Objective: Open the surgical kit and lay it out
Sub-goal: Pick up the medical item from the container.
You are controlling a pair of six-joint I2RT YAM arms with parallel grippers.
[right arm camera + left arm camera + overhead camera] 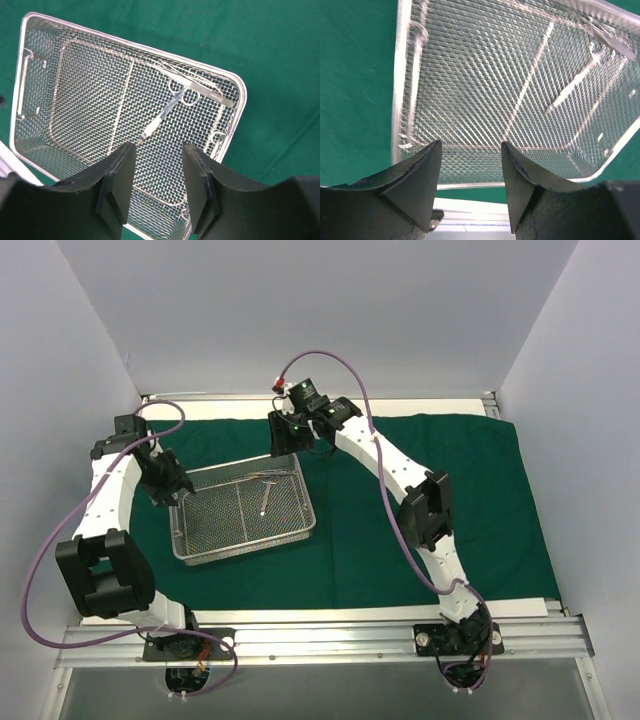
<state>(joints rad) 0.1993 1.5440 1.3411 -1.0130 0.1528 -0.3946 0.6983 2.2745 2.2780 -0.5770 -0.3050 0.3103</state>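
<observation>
Overhead and wrist views of the layout step. The dark green drape lay opened flat across the table, so unwrapping appeared complete. The silver wire-mesh tray stood on the left half of the drape, slightly skewed to the table edge. The left gripper hung low at the tray's left end, jaws spread, with the tray's rim and mesh, a strip of drape and the white table edge visible between them. The right gripper hung above the tray's far right corner, jaws likewise spread and holding nothing.

Two instruments could be told apart inside the tray, both near that corner: a ring-handled instrument lying diagonally on the mesh, and flat forceps crossing just beyond its rings. None lay on the cloth yet.

Judged step: lifting instruments out to set them on the drape. The next move probably called for lowering the right gripper over the ring-handled instrument and pinching its thin shank, which lay flat against the mesh and left little to catch.
</observation>
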